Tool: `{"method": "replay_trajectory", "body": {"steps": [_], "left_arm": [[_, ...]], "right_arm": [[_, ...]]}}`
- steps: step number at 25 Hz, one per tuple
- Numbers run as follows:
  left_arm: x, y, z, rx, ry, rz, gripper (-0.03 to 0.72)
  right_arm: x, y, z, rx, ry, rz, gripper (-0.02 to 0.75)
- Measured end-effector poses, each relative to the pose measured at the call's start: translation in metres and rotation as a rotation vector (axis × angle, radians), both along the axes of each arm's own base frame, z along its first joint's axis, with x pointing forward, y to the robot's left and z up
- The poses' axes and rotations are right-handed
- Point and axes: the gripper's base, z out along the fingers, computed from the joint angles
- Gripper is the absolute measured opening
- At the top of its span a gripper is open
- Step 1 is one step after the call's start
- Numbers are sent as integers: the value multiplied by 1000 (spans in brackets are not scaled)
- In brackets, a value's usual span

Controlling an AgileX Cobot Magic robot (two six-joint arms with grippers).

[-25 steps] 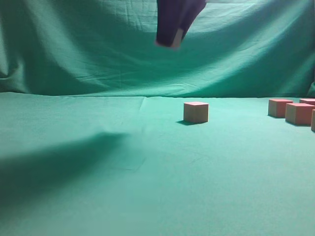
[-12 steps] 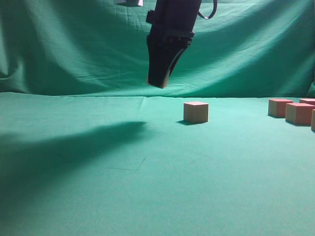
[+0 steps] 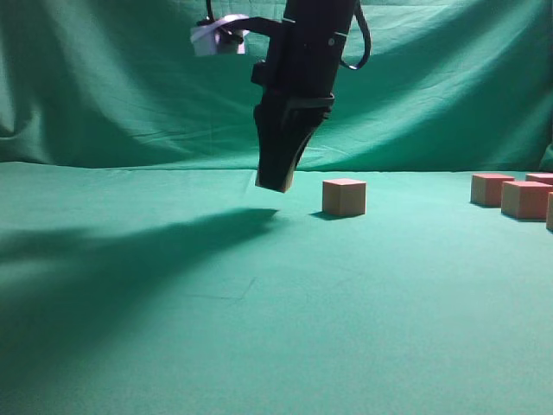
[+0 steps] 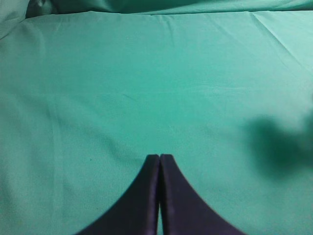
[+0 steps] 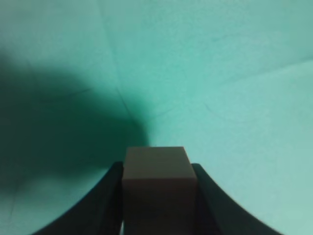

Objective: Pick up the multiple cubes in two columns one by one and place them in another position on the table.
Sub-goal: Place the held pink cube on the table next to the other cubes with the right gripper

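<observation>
Above the wide flat table covered in plain green cloth point(image 3: 259, 346), left of centre in the exterior view, the dark right gripper point(image 3: 276, 180) hangs pointing down, tips just over the cloth, apart from it. Right wrist view: its two dark fingers point(image 5: 110, 196) clamp a small wood-like cube with tan-pink sides point(image 5: 157, 188), held off the table over a dark shadow. In the exterior view only a sliver of that block shows at the tips. A second small cube with reddish-pink top and tan sides point(image 3: 344, 196) sits on the table just right of the gripper, not touching. A cluster of identical reddish-topped cubes point(image 3: 518, 196) sits near the right edge, well apart. Left gripper point(image 4: 159, 157): dark tips pressed together, nothing between them, over bare cloth. A white tag point(image 3: 216, 36) sticks out from the arm up top.
</observation>
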Motion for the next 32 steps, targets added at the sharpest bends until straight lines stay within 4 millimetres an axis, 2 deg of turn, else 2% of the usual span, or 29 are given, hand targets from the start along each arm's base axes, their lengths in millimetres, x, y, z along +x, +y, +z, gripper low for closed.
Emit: {"method": "replay_trajectory", "body": {"steps": [11,15,32], "left_arm": [[0,0,0,0,0,0,0],[0,0,0,0,0,0,0],[0,0,0,0,0,0,0]], "right_arm": [[8,-2,-9,-58,-66,27,263],[10,-1,-21,-69,-50,28,263],[11,-2,-21,-92,-70,39,263]]}}
